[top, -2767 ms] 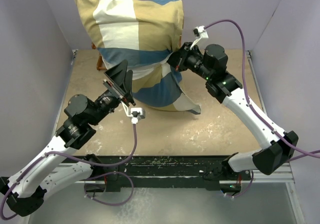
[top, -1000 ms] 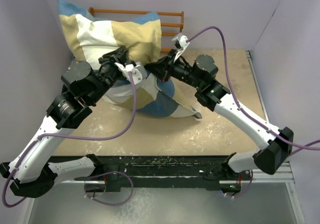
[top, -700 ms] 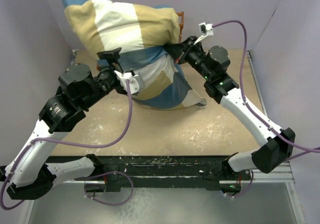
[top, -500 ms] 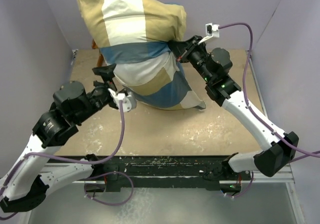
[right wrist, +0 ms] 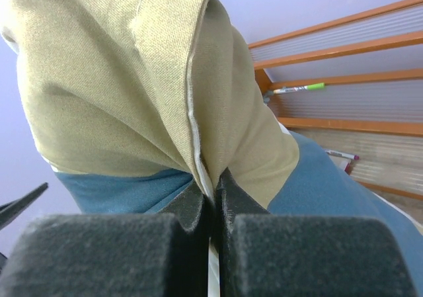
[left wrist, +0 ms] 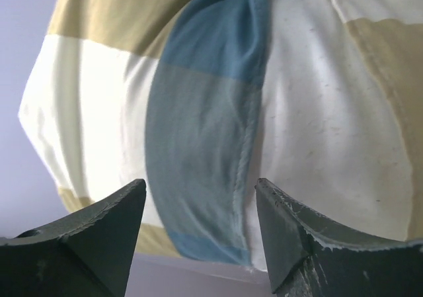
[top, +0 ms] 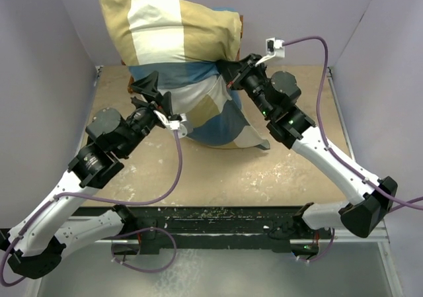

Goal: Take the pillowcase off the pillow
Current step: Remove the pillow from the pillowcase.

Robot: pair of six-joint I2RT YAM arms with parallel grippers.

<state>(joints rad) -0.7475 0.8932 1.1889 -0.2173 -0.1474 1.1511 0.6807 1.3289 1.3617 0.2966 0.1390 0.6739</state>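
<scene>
Sandy desk, lilac walls; the stuffed pillowcase is held up at the far end.
From above, the right end effector pinches its right edge, while the left end effector gapes empty beside it. Left wrist: a blue stripe lies beyond the spread fingers. Right wrist: a tan fold is clamped tight, with an orange rack behind.

Left arm and right arm: white shells, black joints.
Purple cables loop from both wrists; dark wedge-shaped fingers; tiny green lights.

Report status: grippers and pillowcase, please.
Left gripper open, empty, facing the pillowcase. Right gripper shut on its tan fold, holding it raised. Pillowcase not yet off. Orange rack behind.
</scene>
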